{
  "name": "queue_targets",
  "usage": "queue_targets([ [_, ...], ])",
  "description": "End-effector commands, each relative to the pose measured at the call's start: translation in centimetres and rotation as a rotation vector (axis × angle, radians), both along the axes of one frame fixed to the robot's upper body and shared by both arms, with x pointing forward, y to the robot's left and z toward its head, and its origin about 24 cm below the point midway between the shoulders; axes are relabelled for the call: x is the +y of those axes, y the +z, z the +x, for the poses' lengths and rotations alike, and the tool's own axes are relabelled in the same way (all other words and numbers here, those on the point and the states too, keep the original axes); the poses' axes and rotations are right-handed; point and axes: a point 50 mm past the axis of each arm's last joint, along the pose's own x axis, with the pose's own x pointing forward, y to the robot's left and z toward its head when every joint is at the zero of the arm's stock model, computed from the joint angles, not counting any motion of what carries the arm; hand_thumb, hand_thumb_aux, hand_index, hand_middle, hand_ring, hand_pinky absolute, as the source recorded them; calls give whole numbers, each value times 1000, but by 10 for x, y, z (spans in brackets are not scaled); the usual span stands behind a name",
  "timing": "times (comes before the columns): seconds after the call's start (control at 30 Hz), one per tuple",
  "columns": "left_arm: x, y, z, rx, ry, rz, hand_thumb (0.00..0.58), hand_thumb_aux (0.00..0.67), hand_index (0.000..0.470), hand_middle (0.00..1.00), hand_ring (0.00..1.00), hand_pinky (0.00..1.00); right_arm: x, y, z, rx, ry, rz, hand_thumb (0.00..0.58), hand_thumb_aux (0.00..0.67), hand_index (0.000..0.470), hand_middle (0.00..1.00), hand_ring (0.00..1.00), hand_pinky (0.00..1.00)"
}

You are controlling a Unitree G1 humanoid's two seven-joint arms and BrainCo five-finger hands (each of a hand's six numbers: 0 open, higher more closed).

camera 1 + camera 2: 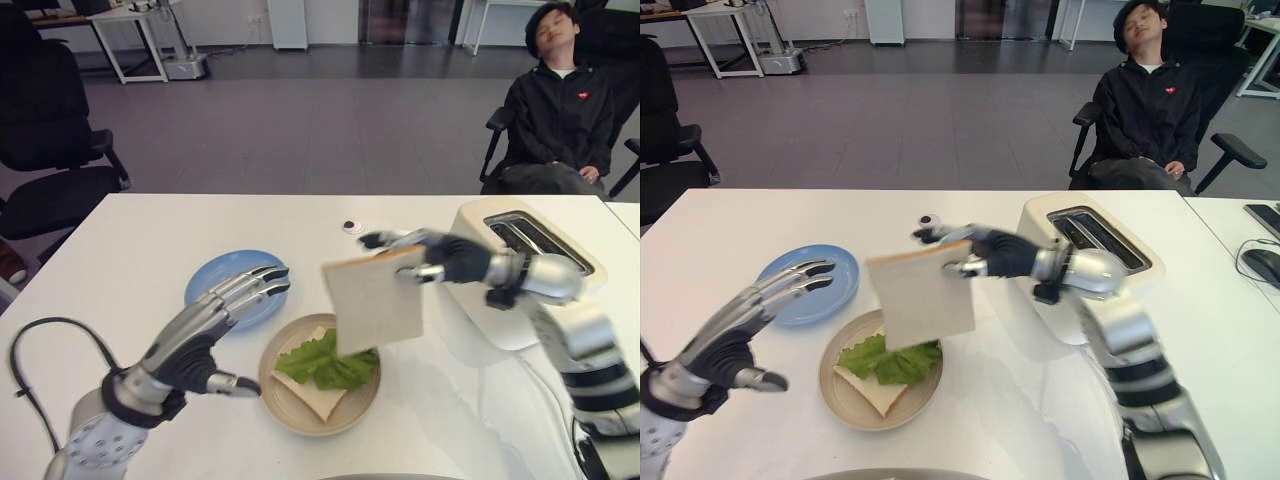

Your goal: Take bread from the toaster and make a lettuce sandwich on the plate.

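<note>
Over table [150,250], right robot hand [440,258] pinches bread [375,302] hiding some lettuce [320,365]; left robot hand [215,315] splayed.

The lettuce [322,365] covers most of the lower bread slice [310,397]; the held slice [375,300] hides the far rim of the plate [355,407].

A blue plate [212,285] is lying on the white table [140,235], with a small round object [351,227] sitting farther back near the table's middle. A black office chair [50,150] is standing on the grey floor beyond the table's left corner, while a computer mouse [1262,263] is resting on a neighbouring desk at right.
</note>
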Motion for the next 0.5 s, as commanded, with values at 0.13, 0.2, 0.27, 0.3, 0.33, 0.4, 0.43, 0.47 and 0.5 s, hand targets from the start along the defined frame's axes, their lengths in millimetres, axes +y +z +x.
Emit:
queue_targets([
  [0.13, 10, 2, -8, 25, 17, 112, 0, 0, 0, 0, 0, 0, 51, -27, 28, 69, 218, -174, 580, 670, 470, 0, 0, 0],
  [0.2, -4, -13, -4, 93, -43, 199, 0, 0, 0, 0, 0, 0, 57, -35, 32, 98, 240, -201, 580, 670, 470, 0, 0, 0],
  [0.27, -20, -31, -2, 154, -111, 323, 0, 0, 0, 0, 0, 0, 61, -40, 36, 110, 237, -212, 580, 670, 470, 0, 0, 0],
  [0.3, -27, -39, -1, 168, -135, 398, 0, 0, 0, 0, 0, 0, 62, -42, 38, 116, 230, -214, 580, 670, 470, 0, 0, 0],
  [0.33, -33, -44, 0, 175, -153, 460, 0, 0, 0, 0, 0, 0, 62, -44, 39, 121, 226, -218, 580, 670, 470, 0, 0, 0],
  [0.4, -45, -48, -1, 171, -199, 503, 0, 0, 0, 0, 0, 0, 64, -49, 38, 126, 227, -236, 580, 670, 470, 0, 0, 0],
  [0.43, -49, -49, -2, 170, -213, 516, 0, 0, 0, 0, 0, 0, 65, -52, 38, 122, 227, -248, 580, 670, 470, 0, 0, 0],
  [0.47, -52, -50, -3, 173, -224, 526, 0, 0, 0, 0, 0, 0, 67, -55, 37, 119, 231, -259, 580, 670, 470, 0, 0, 0],
  [0.5, -53, -52, -4, 182, -228, 545, 0, 0, 0, 0, 0, 0, 68, -58, 36, 114, 230, -271, 580, 670, 470, 0, 0, 0],
])
